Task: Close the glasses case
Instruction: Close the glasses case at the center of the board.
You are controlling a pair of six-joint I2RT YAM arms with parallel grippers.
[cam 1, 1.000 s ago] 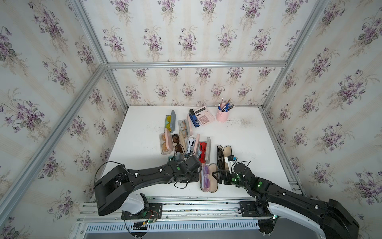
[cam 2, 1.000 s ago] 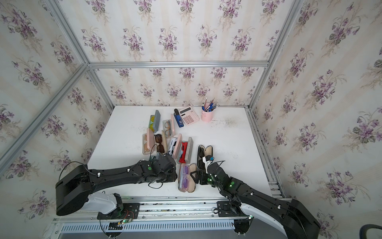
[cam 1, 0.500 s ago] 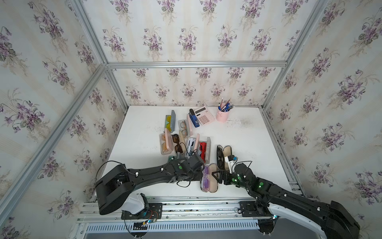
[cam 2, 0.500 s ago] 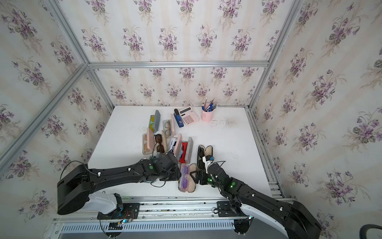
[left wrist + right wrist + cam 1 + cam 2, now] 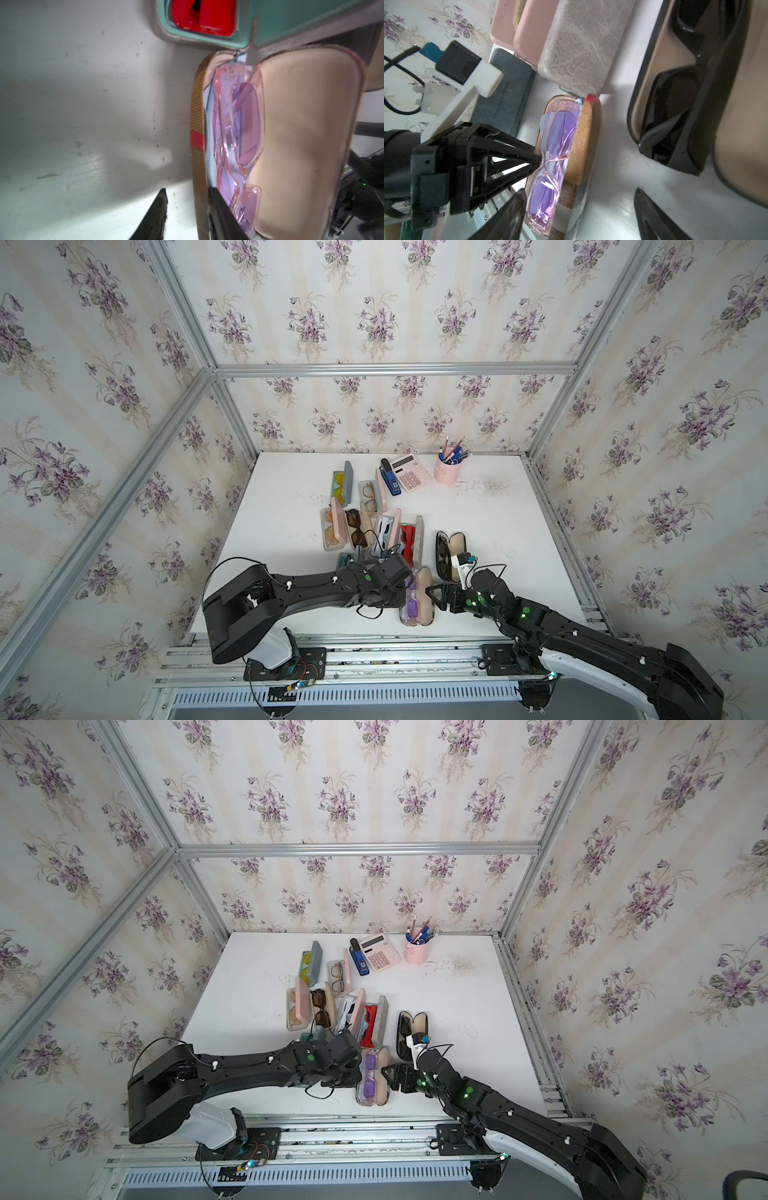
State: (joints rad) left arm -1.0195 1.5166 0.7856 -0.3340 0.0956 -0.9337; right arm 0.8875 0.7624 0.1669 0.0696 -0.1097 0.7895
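Now, left hand (image 5: 186, 189) narrowly parted astride open glasses case (image 5: 301, 124) rim, right hand (image 5: 579, 190) wide open beside it.

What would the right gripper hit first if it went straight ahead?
Most likely the tan case with the purple glasses: the right gripper points at its raised lid, close by.

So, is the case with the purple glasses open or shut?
Open: the case has its lid swung aside, and the purple glasses lie uncovered inside.
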